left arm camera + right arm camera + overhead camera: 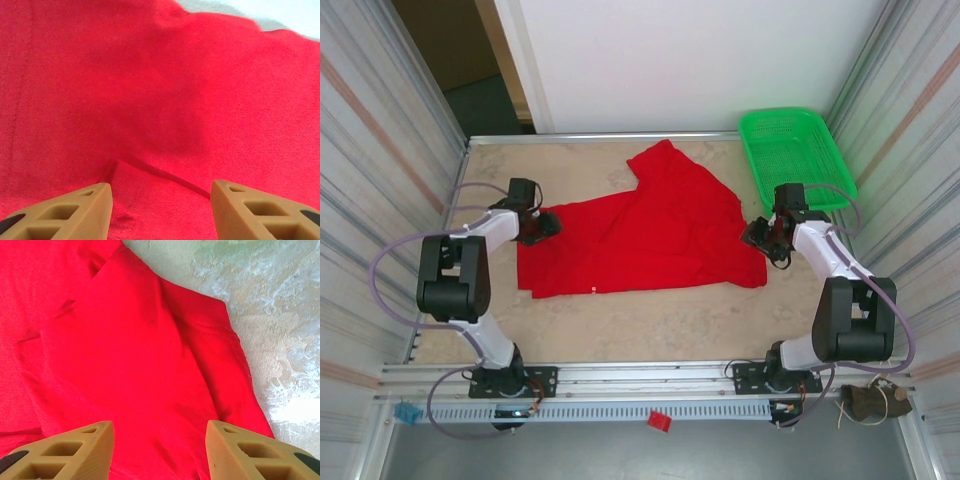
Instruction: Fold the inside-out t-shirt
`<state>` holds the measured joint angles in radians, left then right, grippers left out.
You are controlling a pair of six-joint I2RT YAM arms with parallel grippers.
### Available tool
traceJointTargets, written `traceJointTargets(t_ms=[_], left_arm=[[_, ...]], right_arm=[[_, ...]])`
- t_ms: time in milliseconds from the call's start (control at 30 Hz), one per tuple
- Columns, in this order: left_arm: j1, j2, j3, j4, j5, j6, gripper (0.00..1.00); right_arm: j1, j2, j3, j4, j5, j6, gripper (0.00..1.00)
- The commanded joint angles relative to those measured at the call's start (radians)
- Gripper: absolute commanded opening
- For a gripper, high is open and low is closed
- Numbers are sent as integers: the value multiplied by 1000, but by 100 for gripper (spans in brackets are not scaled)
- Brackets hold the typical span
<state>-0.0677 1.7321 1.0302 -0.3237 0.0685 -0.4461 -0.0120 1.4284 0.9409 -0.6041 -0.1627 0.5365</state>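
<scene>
Red t-shirt (645, 235) rumpled mid-frame on table (620, 320); left fingers (65, 212) and right fingers (70, 450) apart, clamping nothing. Pinch both side edges low, carry across evenly.

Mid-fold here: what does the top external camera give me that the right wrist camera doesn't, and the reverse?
Top external: the whole t-shirt outline, the green basket, the left arm and right arm. Right wrist: a stitched edge up close, its tan fingers apart above the cloth. Both: red cloth on the mottled table.
</scene>
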Motion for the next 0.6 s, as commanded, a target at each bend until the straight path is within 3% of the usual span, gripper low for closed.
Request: traceJointTargets(t_ms=[0,167,267,333,367,567], left_arm=[[-1,23,18,-39,-56,-13,54],[-2,35,1,-25,-59,-25,53],[-1,39,-4,-9,-48,-15,34],[-1,29,-8,1,-38,-1,7],[-2,16,-11,-1,-35,4,0],[-3,-188,-86,-58,7,10,0]], right_arm=[[-6,10,38,5,-15,-20,50],[-8,3,37,4,-17,-17,50],[-8,3,35,6,-20,-14,50],[-6,3,35,6,-20,-13,50],[-6,3,35,6,-18,-13,50],[-6,19,26,25,-24,-16,50]])
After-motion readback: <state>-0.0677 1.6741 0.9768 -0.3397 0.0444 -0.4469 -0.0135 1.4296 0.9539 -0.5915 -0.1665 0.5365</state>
